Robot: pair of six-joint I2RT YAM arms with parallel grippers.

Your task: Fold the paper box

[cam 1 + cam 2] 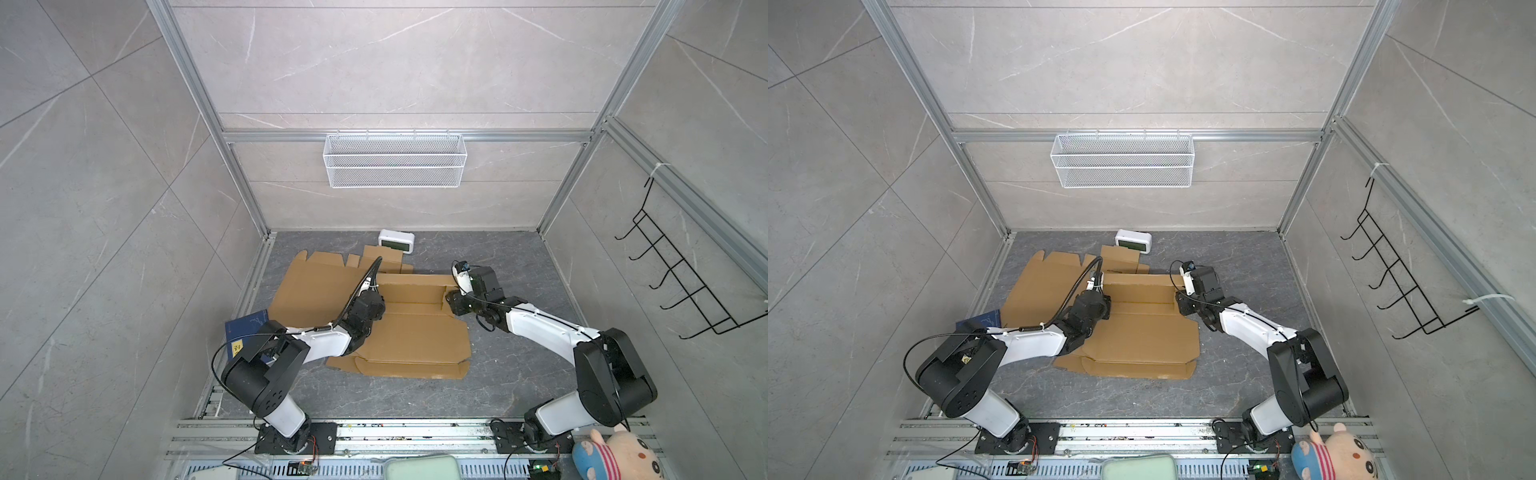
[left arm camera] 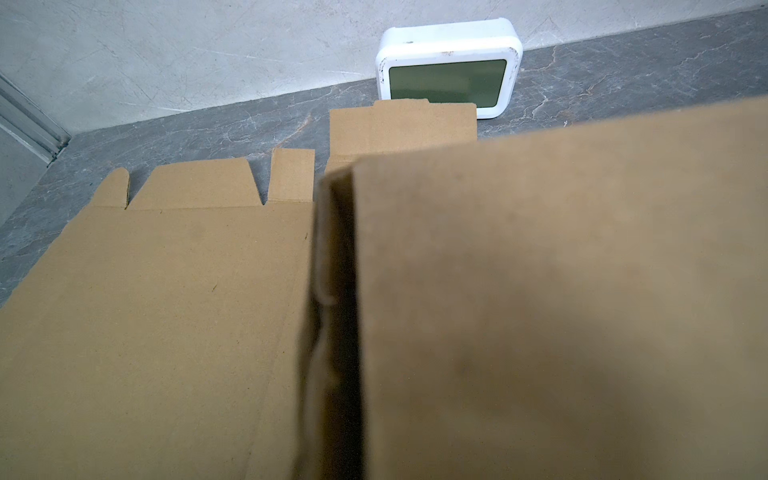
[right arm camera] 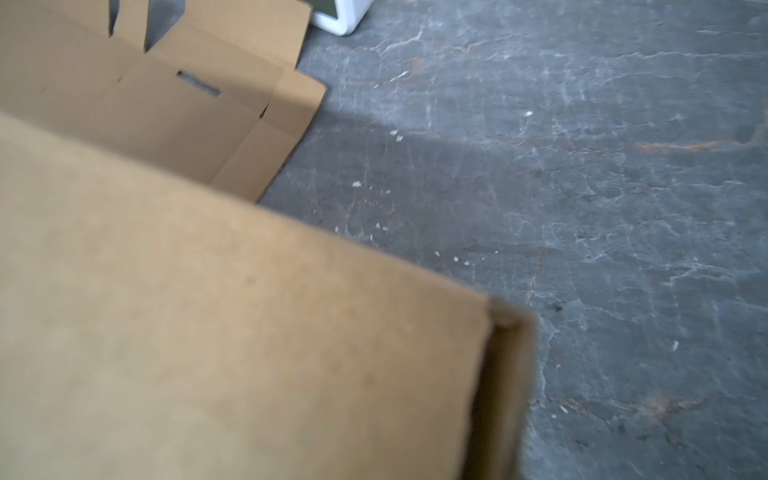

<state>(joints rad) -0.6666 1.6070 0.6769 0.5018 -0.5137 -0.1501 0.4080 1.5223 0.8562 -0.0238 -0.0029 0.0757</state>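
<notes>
1. Brown corrugated-cardboard box blank (image 1: 415, 336) lies on the dark grey marbled tabletop (image 3: 582, 208), between the two grippers. Its far long wall stands raised and spans from one gripper to the other. The base panel and near flaps lie flat, back toward the arm bases.
2. Left gripper (image 1: 377, 300) is at the wall's left end, jaws closed. Its wrist view shows the wall's doubled edge running straight at the camera, so it probably pinches card. The fingers themselves are hidden.
3. Right gripper (image 1: 452, 300) is at the wall's right end. Fingers are out of sight in every view, so I cannot tell whether it is open, closed or holding the corner.
4. Second flat brown cardboard blank (image 1: 316, 282) lies beyond and outboard of the left gripper and seems to overlap the working blank.
5. White digital clock (image 2: 449, 79) stands straight ahead of the left gripper, just past the flat blank's tabs. Blue book (image 1: 245, 332) lies behind that gripper, beside its forearm.
6. Risk: the wall looks only part-creased, so if either end is released it likely springs back flat.
7. Risk: uneven pressure from the two ends could skew or buckle the wall off its score line.
8. Risk: where the sheets overlap, dragging the working blank may carry the lower one into the clock.
</notes>
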